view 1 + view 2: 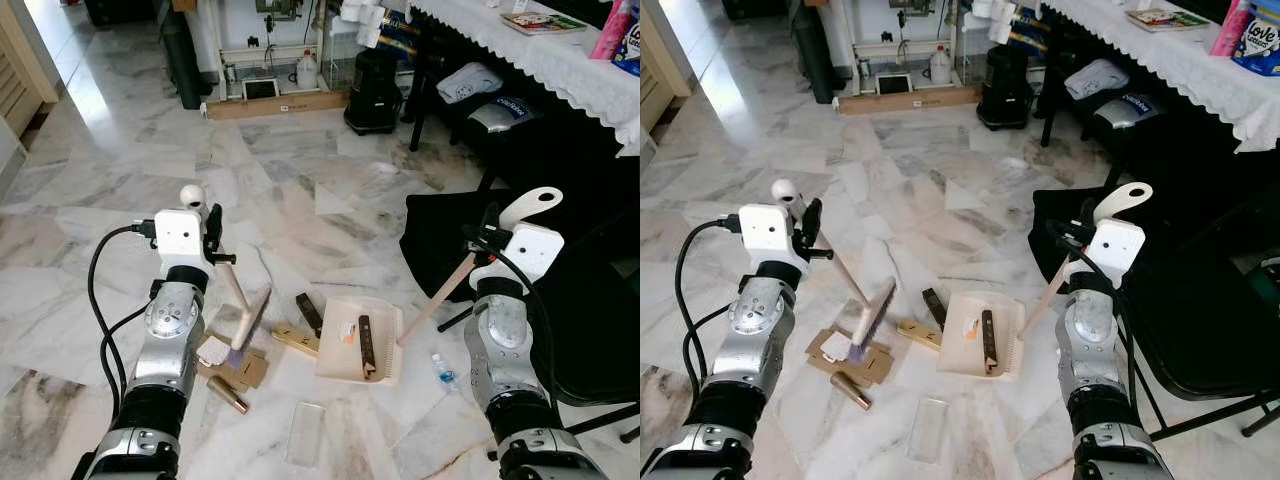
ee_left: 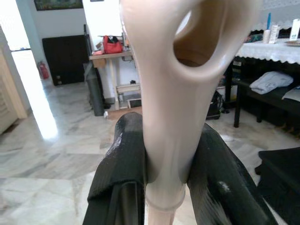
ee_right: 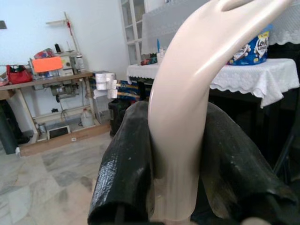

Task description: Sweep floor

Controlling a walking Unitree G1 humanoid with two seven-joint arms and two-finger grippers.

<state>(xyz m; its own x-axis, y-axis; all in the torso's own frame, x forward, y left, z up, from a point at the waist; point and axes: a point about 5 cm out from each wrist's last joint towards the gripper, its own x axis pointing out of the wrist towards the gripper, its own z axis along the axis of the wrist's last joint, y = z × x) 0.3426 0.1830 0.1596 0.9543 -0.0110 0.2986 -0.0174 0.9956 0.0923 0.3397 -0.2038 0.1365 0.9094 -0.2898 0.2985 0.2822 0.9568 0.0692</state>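
So the sweeping looks maybe half done, going by what's lying around. The dustpan [image 1: 355,343] sits flat on the marble floor [image 1: 300,180] between the two arms and already has a few bits in it: a long dark strip and a small orange-and-white scrap. Still out on the floor: a dark block [image 1: 309,312] and a wooden piece [image 1: 295,339] just beside the pan's left edge, some cardboard scraps [image 1: 240,371], a white crumpled bit [image 1: 214,351], a brass-coloured tube [image 1: 228,395], a clear plastic sleeve [image 1: 305,432] nearer the robot, and a small bottle [image 1: 442,371] off to the pan's right. So plenty left, I'd say.

The brush [image 1: 250,318] has its head down on the floor right at the cardboard pile, handle slanting up to the left tool [image 1: 212,228]. In the left wrist view both black fingers [image 2: 123,168] are pressed tight against the cream handle, just below its hanging loop. The right tool [image 1: 490,240] does the same with the dustpan's long handle [image 1: 445,292]: fingers [image 3: 126,164] clamped on either side of the curved cream grip.

A black chair [image 1: 1200,310] and a lace-covered counter [image 1: 560,60] are off to the right.
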